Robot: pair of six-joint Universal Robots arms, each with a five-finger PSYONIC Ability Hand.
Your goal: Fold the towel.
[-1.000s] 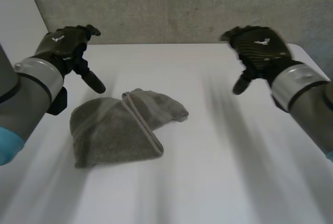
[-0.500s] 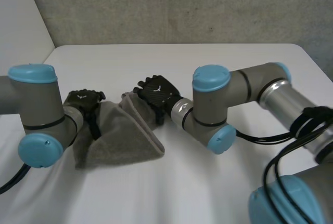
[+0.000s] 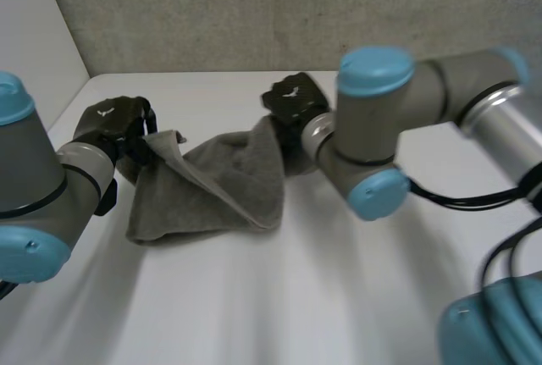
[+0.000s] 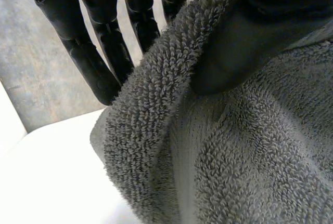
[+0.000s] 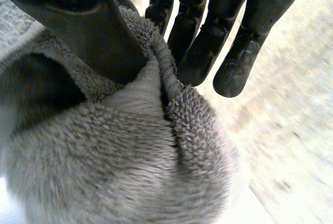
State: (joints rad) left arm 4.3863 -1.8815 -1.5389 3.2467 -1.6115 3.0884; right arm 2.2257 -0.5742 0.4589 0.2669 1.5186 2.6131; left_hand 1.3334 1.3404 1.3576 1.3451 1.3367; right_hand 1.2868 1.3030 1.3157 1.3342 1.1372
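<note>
Left hand (image 3: 108, 124) and right hand (image 3: 292, 104) each pinch a far corner of the grey terry towel (image 3: 216, 185); I fear these edge-only grips slipping mid-fold.

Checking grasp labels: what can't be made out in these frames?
- Head view: grip of left hand on the towel, hidden by the hand's own back.
- Head view: fingertips of right hand, behind the raised towel corner.
- Wrist views: towel's full outline, cut off by picture edges.
- Head view: table behind the right arm.

white table (image 3: 254, 297), grey speckled wall (image 3: 254, 9)
</note>
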